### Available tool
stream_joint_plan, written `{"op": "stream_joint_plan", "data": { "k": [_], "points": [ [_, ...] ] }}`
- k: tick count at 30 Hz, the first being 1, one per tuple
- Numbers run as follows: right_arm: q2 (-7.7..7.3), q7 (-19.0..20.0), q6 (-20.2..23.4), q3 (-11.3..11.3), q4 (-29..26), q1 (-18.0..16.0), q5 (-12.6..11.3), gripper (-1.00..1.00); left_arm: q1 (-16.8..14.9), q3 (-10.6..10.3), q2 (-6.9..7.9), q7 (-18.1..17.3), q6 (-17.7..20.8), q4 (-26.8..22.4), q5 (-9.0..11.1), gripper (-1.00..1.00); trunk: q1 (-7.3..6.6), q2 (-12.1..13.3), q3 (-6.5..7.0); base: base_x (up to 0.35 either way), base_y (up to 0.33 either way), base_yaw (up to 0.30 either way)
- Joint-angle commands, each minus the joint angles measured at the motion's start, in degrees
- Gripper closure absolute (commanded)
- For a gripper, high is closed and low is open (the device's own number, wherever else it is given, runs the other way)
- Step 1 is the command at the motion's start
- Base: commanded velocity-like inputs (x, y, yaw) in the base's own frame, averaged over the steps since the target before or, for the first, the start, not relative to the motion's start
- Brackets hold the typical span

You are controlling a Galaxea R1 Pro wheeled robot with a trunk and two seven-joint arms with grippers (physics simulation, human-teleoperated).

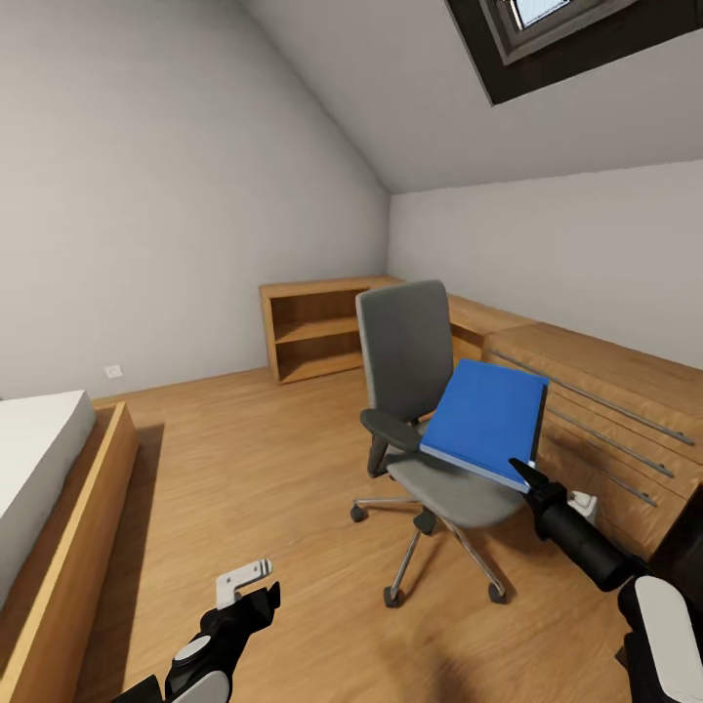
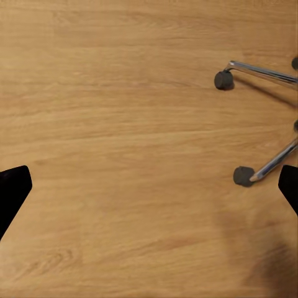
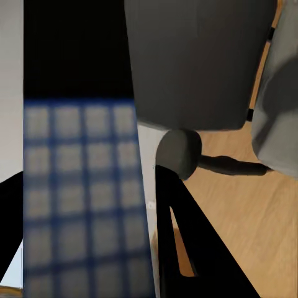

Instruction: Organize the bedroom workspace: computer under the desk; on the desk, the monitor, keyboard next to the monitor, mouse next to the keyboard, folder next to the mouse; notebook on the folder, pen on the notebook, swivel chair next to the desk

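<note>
Wood floor under swivel chair; folder lifted.

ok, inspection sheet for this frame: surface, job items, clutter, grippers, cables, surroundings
Surface: wood floor; desk nothing seen.
Job's things: blue folder tilted, lifted over the chair seat, its edge in the right gripper. Other items nothing seen.
Clutter: nothing seen.
Grippers: right gripper shut on folder; left gripper open, empty, low over the floor near the chair's castors.
Cables: nothing seen.
Surroundings: bed on the left, open shelf at the far wall, drawer unit on the right, skylight, wall socket.
</note>
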Motion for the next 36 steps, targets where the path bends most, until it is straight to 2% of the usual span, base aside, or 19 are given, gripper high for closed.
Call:
{"op": "stream_joint_plan", "data": {
  "k": [1, 5, 19, 22, 24, 36],
  "points": [
    [0.2, 0.37, 0.42, -0.19, -1.02, 0.64, 0.36, 1.0, -0.08, -0.13, 0.04, 0.27, -0.06, -0.08, 0.24, -1.0, -0.23, 0.39, 0.13, 0.0, 0.0, 0.0],
    [0.41, 0.44, 0.47, -0.19, -2.47, 2.02, 0.19, 1.0, -0.08, -0.13, 0.04, 0.27, -0.06, -0.07, 0.25, -1.0, -1.11, 1.99, 0.84, 0.0, 0.0, 0.0],
    [0.87, 0.4, 0.19, -0.19, -2.69, 2.3, 0.15, 1.0, -0.08, -0.17, 0.04, 0.33, -0.06, -0.09, 0.13, -1.0, -4.19, 7.61, 3.36, 0.0, 0.0, 0.0],
    [1.15, 0.24, 0.03, -0.23, -2.67, 2.3, 0.21, 1.0, -0.08, -1.48, 0.04, 0.52, -0.06, -0.09, -2.53, -1.0, -4.85, 8.81, 3.9, 0.0, 0.0, 0.0],
    [1.22, 0.18, -0.11, -0.2, -2.58, 2.3, 0.23, 1.0, -0.08, -1.68, 0.04, 0.55, -0.06, -0.09, -3.22, -1.0, -5.29, 9.61, 4.26, 0.0, 0.0, -0.149],
    [1.15, 0.31, -0.23, -0.27, -2.62, 2.3, 0.24, 1.0, -0.08, -1.5, 0.12, 0.53, -0.06, -0.09, -3.18, -1.0, -7.92, 14.43, 6.41, 0.0, 0.0, -0.251]
  ]
}}
